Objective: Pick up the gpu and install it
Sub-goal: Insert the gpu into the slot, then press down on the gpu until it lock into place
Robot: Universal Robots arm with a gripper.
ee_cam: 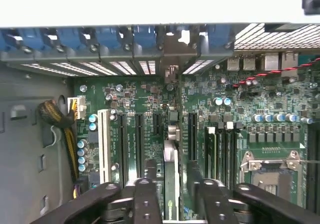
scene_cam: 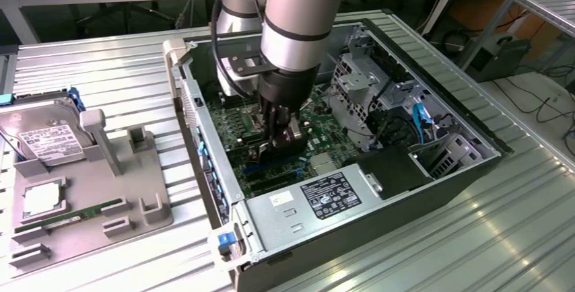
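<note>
Grey holder (scene_cam: 148,218): it lies on the ribbed metal tabletop (scene_cam: 108,70) at the exterior view's left. The hard drive (scene_cam: 45,140) and the green memory stick (scene_cam: 72,214) rest in its cut-outs, so each part has a fixed place for picking.

Computer case (scene_cam: 193,103): it lies on its side with the cover off, in the middle. In this way the motherboard (ee_cam: 135,91) faces upward and the arm can reach it from above.

Gripper (scene_cam: 279,137): it hangs deep inside the case, just over the expansion slots, pointing straight down.

Gpu (ee_cam: 170,179): the wrist view shows it edge-on, standing upright in a slot between two black slots. Its metal bracket end meets the rear wall of the case. I judge it is seated, or very nearly.

Fingers (ee_cam: 147,199): they stand apart, one on each side of the card, with a small gap on both sides. They grip nothing.

Power supply (scene_cam: 328,194): it sits at the near end of the case, with its label upward.

Drive cage (scene_cam: 355,83): it is at the exterior view's right, with a blue cable (scene_cam: 418,117) beside it, well apart from the gripper.
</note>
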